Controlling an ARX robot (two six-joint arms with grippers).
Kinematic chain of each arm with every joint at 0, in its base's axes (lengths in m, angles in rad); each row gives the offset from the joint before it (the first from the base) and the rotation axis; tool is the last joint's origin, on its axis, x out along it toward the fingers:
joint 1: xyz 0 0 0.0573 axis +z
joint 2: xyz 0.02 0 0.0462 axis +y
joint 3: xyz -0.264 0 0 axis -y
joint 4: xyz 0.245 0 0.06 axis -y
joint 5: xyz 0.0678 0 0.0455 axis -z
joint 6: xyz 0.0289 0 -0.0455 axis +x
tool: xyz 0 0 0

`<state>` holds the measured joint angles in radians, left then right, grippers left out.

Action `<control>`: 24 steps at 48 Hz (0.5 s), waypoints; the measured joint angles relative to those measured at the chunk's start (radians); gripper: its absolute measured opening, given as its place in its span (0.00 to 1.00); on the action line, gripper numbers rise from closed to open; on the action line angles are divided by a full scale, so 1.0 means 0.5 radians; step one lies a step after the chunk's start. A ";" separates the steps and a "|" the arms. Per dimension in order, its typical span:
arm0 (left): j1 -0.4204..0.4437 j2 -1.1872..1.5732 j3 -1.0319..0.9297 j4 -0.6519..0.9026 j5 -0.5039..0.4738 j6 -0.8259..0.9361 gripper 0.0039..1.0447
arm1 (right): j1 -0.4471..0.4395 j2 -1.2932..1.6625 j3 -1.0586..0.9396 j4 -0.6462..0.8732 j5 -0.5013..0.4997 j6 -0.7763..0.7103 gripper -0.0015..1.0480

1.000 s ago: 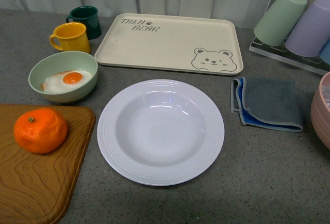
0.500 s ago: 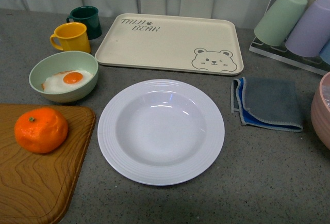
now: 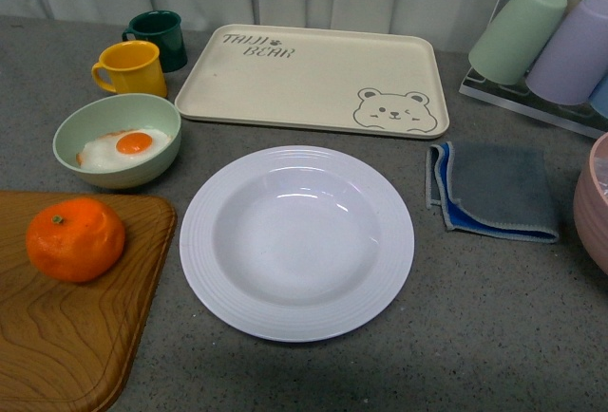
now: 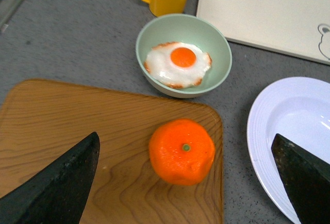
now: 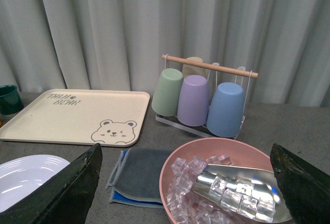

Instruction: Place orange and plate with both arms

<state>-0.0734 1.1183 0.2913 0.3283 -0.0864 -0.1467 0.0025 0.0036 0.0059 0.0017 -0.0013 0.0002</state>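
Note:
The orange (image 3: 75, 238) sits on a wooden cutting board (image 3: 66, 336) at the front left; in the left wrist view it (image 4: 181, 151) lies between my open fingers. My left gripper (image 4: 185, 170) is open but still short of it. The white plate (image 3: 296, 241) lies empty in the middle of the table, also in the left wrist view (image 4: 289, 131) and right wrist view (image 5: 26, 177). My right gripper (image 5: 185, 182) is open, held above a pink bowl of ice. Neither arm shows in the front view.
A pale green bowl with a fried egg (image 3: 117, 140), a yellow mug (image 3: 130, 68) and a green mug (image 3: 158, 38) stand at back left. A beige bear tray (image 3: 313, 80) is behind the plate. A grey-blue cloth (image 3: 494, 191), cup rack (image 3: 546, 46) and pink ice bowl (image 5: 227, 182) are at right.

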 joint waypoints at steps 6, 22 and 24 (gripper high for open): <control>-0.079 0.499 0.161 0.110 0.002 -0.032 0.94 | 0.000 0.000 -0.001 0.000 -0.001 0.000 0.91; -0.066 1.066 0.480 0.037 -0.052 -0.055 0.94 | 0.000 0.000 -0.001 0.000 -0.001 0.000 0.91; -0.056 1.089 0.497 0.009 -0.047 -0.060 0.94 | 0.000 0.000 -0.001 0.000 0.000 0.000 0.91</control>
<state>-0.1017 1.6627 0.5396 0.3328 -0.1101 -0.1764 0.0025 0.0036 0.0055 0.0017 -0.0013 0.0002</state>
